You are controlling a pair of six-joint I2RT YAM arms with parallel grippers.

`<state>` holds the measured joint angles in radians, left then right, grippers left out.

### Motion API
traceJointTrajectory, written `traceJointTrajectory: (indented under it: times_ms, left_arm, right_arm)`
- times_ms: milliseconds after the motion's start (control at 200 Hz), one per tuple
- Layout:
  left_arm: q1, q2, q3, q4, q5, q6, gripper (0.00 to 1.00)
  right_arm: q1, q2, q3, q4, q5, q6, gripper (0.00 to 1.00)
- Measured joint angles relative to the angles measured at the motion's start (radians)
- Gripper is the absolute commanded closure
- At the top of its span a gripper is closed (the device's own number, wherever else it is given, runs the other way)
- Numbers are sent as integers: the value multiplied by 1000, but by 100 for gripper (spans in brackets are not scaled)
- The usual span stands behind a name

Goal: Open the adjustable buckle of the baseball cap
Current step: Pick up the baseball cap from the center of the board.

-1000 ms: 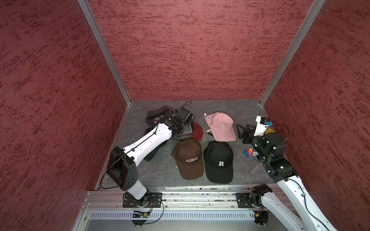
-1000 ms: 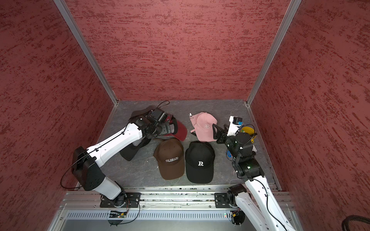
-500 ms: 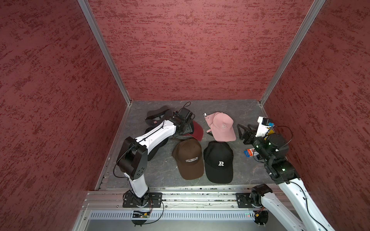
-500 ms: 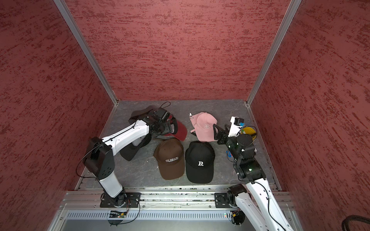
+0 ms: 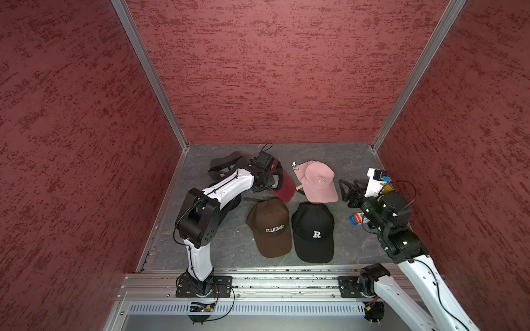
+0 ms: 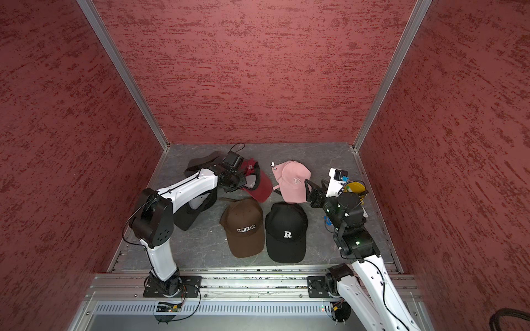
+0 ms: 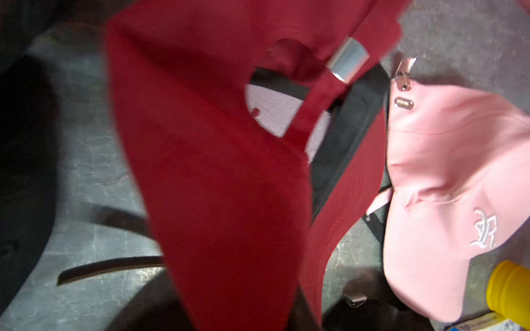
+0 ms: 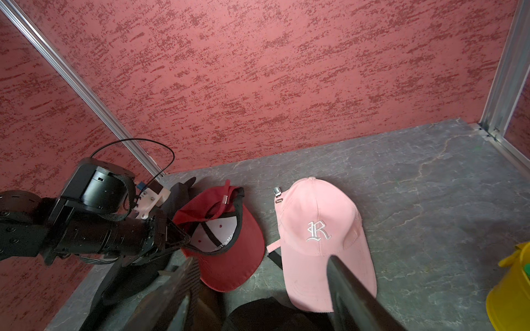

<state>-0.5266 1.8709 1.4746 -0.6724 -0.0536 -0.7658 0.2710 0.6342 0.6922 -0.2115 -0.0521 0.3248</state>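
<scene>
Target, by my reading: the red cap (image 5: 284,191), since it is the one in hand. It lies crown-down on the tabletop (image 5: 344,154), just beside the pink cap (image 5: 319,183), on that cap's side toward the left arm (image 5: 229,186). Its white lining and black sweatband face up. Left jaws: clenched on the red cap's side rim, seen plainly from the right wrist. Right jaws: released, spread wide with nothing between them, hovering near the pink cap's bill on the side away from the red cap. The buckle (image 7: 347,60), a small bright metal clip, sits on the red strap across the back opening, about level with the back of the pink cap. Handling estimate: light, soft cloth. The crown will likely fold and drag under any pull; only the bill looks stiff. The strap is thin and floppy. The clip is smooth, probably slippery, and small for the jaws. Best hold: pinch the strap just beside the clip and work the clip's flap or the free tail with the other jaws.
</scene>
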Motion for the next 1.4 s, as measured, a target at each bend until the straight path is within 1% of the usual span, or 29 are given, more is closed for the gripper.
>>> traceJointTrajectory:
  times_ms: [145,331,466,671,837,972,1092,1237,1403]
  left_arm:
    - [4,11,18,32,16,4,100]
    - [4,11,20,98,31,12,100]
    - [-5,11,37,130,34,42,100]
    - [-36,10,63,210,42,116,100]
    - [-72,-5,99,220,41,211,100]
    - [-110,-61,142,219,28,301,100]
    - [-166,-140,176,222,3,381,100]
    - [-245,-245,183,232,-18,458,100]
    - [-317,-330,169,258,-8,511,100]
  right_arm:
    - [0,3,0,-2,0,0,30]
    - [0,10,0,-2,0,0,30]
    - [0,21,0,-2,0,0,30]
    - [0,18,0,-3,5,0,30]
    - [0,11,0,-13,16,-3,29]
    - [0,10,0,-16,20,-13,29]
    - [0,10,0,-16,18,-27,28]
    - [0,10,0,-10,9,-58,28]
    - [0,9,0,9,-28,-110,28]
